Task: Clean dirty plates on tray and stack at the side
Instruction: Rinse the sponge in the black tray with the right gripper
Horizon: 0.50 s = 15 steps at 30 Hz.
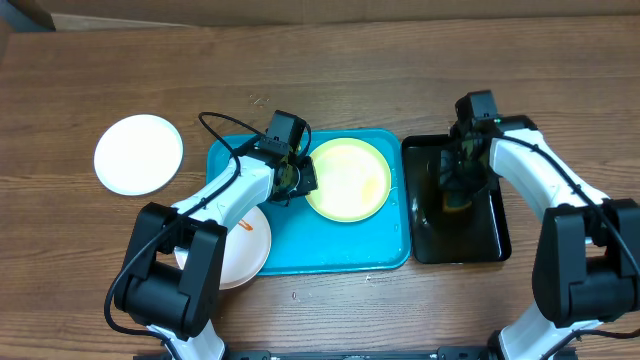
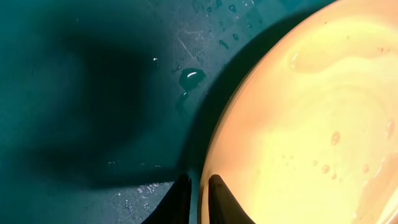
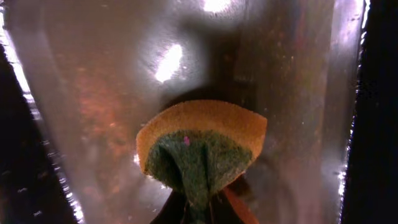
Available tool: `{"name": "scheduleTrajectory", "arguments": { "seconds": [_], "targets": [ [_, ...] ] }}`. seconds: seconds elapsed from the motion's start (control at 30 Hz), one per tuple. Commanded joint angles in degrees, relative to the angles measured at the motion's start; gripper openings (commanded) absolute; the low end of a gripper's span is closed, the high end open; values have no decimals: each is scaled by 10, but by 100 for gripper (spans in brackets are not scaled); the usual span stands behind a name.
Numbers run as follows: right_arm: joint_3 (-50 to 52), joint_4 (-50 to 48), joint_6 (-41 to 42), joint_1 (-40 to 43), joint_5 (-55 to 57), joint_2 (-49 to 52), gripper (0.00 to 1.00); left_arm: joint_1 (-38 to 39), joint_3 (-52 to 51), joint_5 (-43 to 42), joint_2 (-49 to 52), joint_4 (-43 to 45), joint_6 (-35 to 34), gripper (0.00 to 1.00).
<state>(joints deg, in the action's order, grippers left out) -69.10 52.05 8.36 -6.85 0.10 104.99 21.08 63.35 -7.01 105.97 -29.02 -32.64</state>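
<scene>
The turquoise tray [image 1: 300,255] lies mid-table with a pale yellow-green plate [image 1: 350,180] on its right half, wet with droplets in the left wrist view [image 2: 311,124]. My left gripper [image 1: 300,178] is at that plate's left rim. Its two dark fingers [image 2: 224,202] stand close together on either side of the rim, shut on it [image 2: 199,180]. A white plate with an orange smear [image 1: 245,245] overlaps the tray's lower left corner, partly under my left arm. Another white plate [image 1: 139,153] sits on the table to the left. My right gripper [image 3: 202,205] is shut on a folded yellow-and-green sponge [image 3: 199,143].
A narrow black tray [image 1: 495,235] stands right of the turquoise one, its floor wet and shiny [image 3: 93,93]; my right gripper [image 1: 455,190] hangs over it with the sponge. Water drops lie on the turquoise tray floor [image 2: 191,77]. Bare wood table surrounds both trays.
</scene>
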Motion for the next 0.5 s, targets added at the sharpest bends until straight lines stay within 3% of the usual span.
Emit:
{"name": "scheduleTrajectory", "arguments": {
  "seconds": [0.0, 0.1, 0.13, 0.3, 0.47],
  "targets": [
    [9, -8, 8, -2, 13, -10, 54, 4, 0, 10, -2, 2, 10, 13],
    [8, 6, 9, -2, 13, -10, 86, 4, 0, 10, -2, 2, 9, 13],
    [8, 13, 9, -2, 13, -10, 89, 4, 0, 10, -2, 1, 10, 13],
    [12, 38, 9, -2, -16, -10, 92, 4, 0, 10, -2, -2, 10, 14],
    [50, 0, 9, -2, -17, -10, 91, 4, 0, 10, -2, -3, 10, 14]
  ]
}}
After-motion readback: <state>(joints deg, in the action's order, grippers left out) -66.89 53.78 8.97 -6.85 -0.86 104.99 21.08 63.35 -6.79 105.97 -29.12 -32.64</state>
